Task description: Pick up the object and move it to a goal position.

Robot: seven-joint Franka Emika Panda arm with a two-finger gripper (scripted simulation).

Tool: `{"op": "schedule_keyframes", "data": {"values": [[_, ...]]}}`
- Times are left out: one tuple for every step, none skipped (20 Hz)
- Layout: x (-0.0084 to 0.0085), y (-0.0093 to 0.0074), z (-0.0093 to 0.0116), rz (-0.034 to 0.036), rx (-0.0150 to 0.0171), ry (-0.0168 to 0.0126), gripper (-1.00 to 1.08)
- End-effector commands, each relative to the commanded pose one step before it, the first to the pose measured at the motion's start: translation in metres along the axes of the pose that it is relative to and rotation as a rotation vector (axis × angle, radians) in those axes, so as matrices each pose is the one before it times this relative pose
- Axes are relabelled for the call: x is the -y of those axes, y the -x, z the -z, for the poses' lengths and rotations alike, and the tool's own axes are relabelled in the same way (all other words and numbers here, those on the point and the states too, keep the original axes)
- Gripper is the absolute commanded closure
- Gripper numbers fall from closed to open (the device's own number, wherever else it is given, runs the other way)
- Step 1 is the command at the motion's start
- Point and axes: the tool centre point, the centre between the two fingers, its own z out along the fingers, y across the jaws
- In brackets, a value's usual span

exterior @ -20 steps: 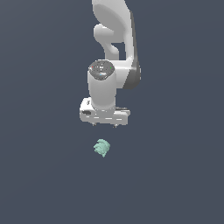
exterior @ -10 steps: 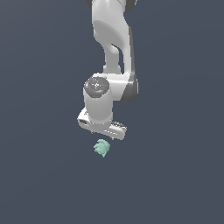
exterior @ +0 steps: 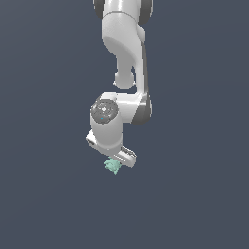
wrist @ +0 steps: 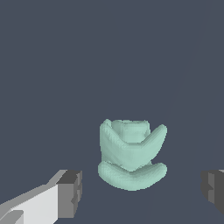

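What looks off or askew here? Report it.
Nothing stands out. The mint-green lump lies whole on the dark floor between the open gripper's fingers, neither touching it.

In the exterior view the object [exterior: 112,166] is partly covered by the gripper [exterior: 115,160], whose fingertips are hidden there, while in the wrist view both fingers [wrist: 70,193] are cut off by the frame's edge.
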Motion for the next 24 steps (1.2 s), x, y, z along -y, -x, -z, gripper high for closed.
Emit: {"op": "schedule_keyframes", "data": {"values": [[0.00073, -0.00307, -0.00338, -0.02450, -0.00054, -0.00106, -0.92], [0.00015, -0.00065, -0.00087, -0.00552, 0.00001, -0.00016, -0.92], [0.00009, -0.00047, -0.00062, -0.00397, 0.00001, -0.00011, -0.92], [0.00005, -0.00028, -0.00037, -0.00239, 0.00001, -0.00007, -0.92], [0.00008, -0.00006, -0.00013, -0.00069, 0.00000, -0.00002, -0.92], [-0.00032, 0.00070, 0.00038, 0.00492, 0.00055, 0.00050, -0.92], [0.00003, 0.00001, -0.00042, 0.00000, 0.00000, 0.00000, -0.92], [0.00008, 0.00004, -0.00124, 0.00000, 0.00000, 0.00000, -0.92], [0.00012, 0.00007, -0.00206, 0.00000, 0.00000, 0.00000, -0.92], [-0.00026, -0.00010, -0.00281, -0.00068, -0.00006, -0.00007, -0.92], [0.00021, 0.00015, -0.00368, 0.00000, 0.00000, 0.00000, -0.92], [-0.00036, -0.00009, -0.00439, -0.00097, -0.00009, -0.00010, -0.92], [0.00029, 0.00026, -0.00526, 0.00000, 0.00000, 0.00000, -0.92], [-0.00043, -0.00005, -0.00591, -0.00119, -0.00010, -0.00011, -0.92], [-0.00011, 0.00014, -0.00624, -0.00068, -0.00006, -0.00006, -0.92], [-0.00015, 0.00008, -0.00540, -0.00068, -0.00006, -0.00006, -0.92], [0.00025, 0.00022, -0.00457, 0.00000, 0.00000, 0.00000, -0.92], [-0.00020, -0.00009, -0.00361, -0.00068, -0.00006, -0.00007, -0.92], [0.00021, 0.00001, -0.00278, 0.00000, 0.00000, 0.00000, -0.92], [0.00019, -0.00011, -0.00188, 0.00000, 0.00000, 0.00000, -0.92], [-0.00024, -0.00045, -0.00090, -0.00068, -0.00010, -0.00009, -0.92], [0.00017, -0.00038, -0.00010, 0.00000, 0.00000, 0.00000, -0.92], [0.00013, -0.00040, 0.00056, 0.00000, 0.00000, 0.00000, -0.92], [0.00047, 0.00008, 0.00025, 0.00069, 0.00001, 0.00005, -0.92]]}}
